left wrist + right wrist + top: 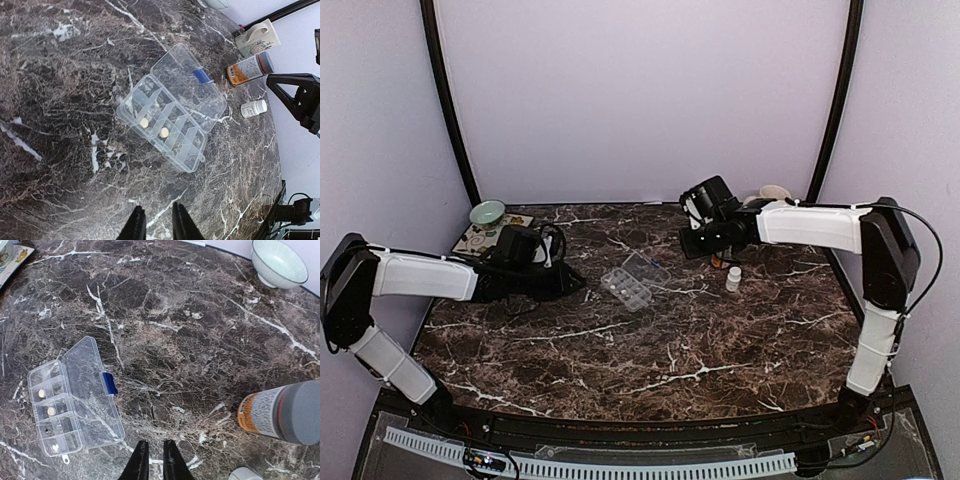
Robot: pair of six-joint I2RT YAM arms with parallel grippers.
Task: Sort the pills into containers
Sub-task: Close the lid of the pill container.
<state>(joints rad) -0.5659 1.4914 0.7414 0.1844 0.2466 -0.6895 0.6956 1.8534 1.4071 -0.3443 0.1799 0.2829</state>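
White shells cover the left arm [425,275] and right arm [810,225] between black joints. A thin black cable [930,235] loops far behind the right hand [155,442]; the left hand [158,207] has the same slim, tapered black fingers [137,225].

**Top external view:** taken from high behind the near edge, facing the back wall, with the whole marble table [650,340] framed from afar.

**Wrist views:** aimed down at closer range, the left one turned rightward and the right one leftward (so they are opposed).

The organiser box [628,283] is shared by all three views, the amber bottle [250,68] by both wrist views.
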